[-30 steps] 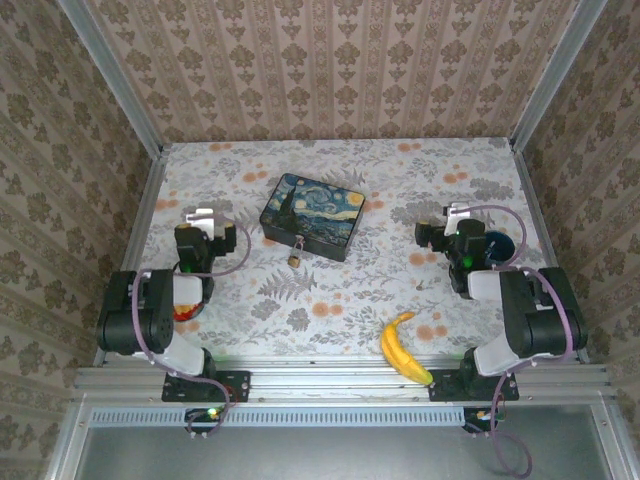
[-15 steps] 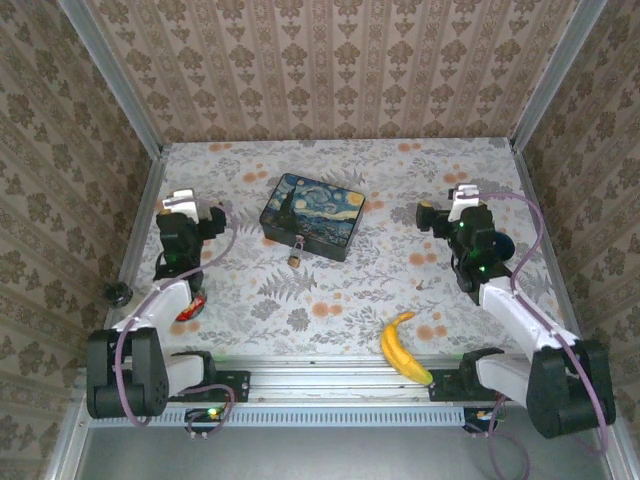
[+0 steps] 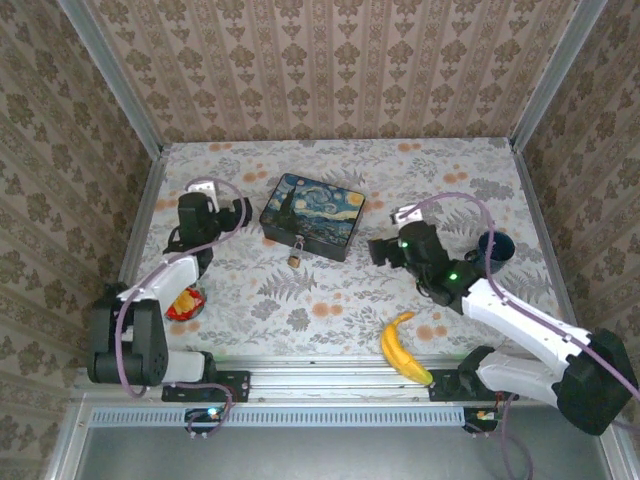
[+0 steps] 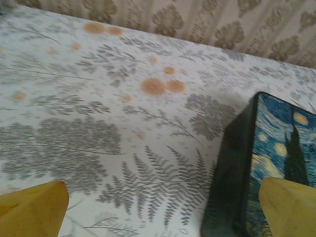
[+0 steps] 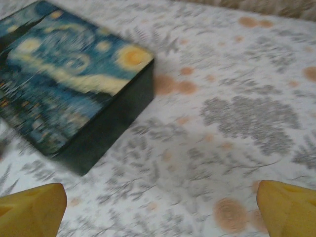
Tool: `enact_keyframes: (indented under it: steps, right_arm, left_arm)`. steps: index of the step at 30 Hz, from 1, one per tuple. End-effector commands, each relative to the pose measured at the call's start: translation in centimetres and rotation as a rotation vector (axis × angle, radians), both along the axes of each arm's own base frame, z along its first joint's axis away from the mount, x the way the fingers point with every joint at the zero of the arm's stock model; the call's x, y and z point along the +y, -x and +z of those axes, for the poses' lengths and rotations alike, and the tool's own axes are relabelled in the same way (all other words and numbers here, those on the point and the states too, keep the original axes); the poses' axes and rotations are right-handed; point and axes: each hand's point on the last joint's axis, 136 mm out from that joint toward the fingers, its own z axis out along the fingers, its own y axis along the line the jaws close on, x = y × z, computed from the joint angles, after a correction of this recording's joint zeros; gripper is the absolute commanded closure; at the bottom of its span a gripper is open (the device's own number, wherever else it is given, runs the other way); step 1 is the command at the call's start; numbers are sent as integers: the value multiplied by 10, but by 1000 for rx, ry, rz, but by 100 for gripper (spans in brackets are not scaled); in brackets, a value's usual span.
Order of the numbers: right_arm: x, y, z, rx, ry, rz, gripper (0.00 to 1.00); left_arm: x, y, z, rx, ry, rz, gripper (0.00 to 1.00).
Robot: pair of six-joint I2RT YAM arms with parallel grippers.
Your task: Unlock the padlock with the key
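The tiny brass padlock (image 3: pixel 294 257) hangs at the front edge of the starry-night painted box (image 3: pixel 313 215) in the top view. My left gripper (image 3: pixel 241 212) is just left of the box, open and empty. In the left wrist view its yellow fingertips (image 4: pixel 34 210) frame bare tablecloth, with the box's dark side (image 4: pixel 232 173) close on the right. My right gripper (image 3: pixel 379 250) is to the right of the box, open and empty. The box's corner (image 5: pixel 64 94) lies at the upper left ahead of the right gripper (image 5: pixel 160 212). The key is out of view.
A banana (image 3: pixel 402 347) lies near the front edge, under my right arm. A dark blue mug (image 3: pixel 498 245) sits at the far right and a red bowl stands by the left arm. Patterned walls close in the table (image 3: pixel 330 300) on three sides.
Both arms have unfolded and swung inward toward the box. The right gripper travelled left and nearer, the left gripper moved right. Both stayed open.
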Motion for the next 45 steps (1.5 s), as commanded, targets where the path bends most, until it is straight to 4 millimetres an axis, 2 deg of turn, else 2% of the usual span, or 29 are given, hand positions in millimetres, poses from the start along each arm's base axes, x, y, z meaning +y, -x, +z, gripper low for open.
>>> enact_keyframes:
  steps: [1, 3, 7, 11, 15, 18, 24, 28, 29, 33, 36, 39, 45]
  right_arm:
    - [19, 12, -17, 98, 25, 0, 0]
    - [40, 17, -28, 145, 23, 45, 0]
    - [67, 20, -46, 236, -19, 87, 4]
    - [82, 15, -64, 307, -22, 94, 11]
    - [88, 11, -73, 358, 1, 77, 11]
    - [85, 10, -77, 377, -4, 58, 12]
    - [69, 11, -78, 414, -56, 4, 16]
    - [51, 13, -74, 432, -76, -55, 16]
    - [46, 13, -72, 434, -88, -71, 16]
    - [31, 8, -65, 440, -158, -134, 19]
    - [23, 0, -63, 439, -182, -174, 25]
    - [15, -12, -61, 439, -213, -208, 25]
    - [19, -44, -53, 440, -374, -177, 28]
  left_arm:
    - [-28, -5, -2, 40, 46, -90, 0]
    - [-45, -8, -5, 58, 68, -142, 0]
    - [-76, -14, -13, 92, 87, -240, 0]
    - [-103, -18, -19, 104, 80, -308, 3]
    - [-125, -16, -26, 127, 84, -368, 12]
    - [-138, -8, -30, 138, 80, -398, 19]
    - [-159, 16, -43, 165, 98, -437, 24]
    - [-158, 32, -46, 153, 125, -413, 27]
    - [-167, 43, -46, 153, 132, -428, 27]
    - [-170, 60, -47, 149, 161, -429, 30]
    - [-173, 70, -47, 145, 159, -424, 31]
    - [-167, 75, -46, 134, 148, -391, 31]
    - [-156, 76, -39, 119, 133, -341, 32]
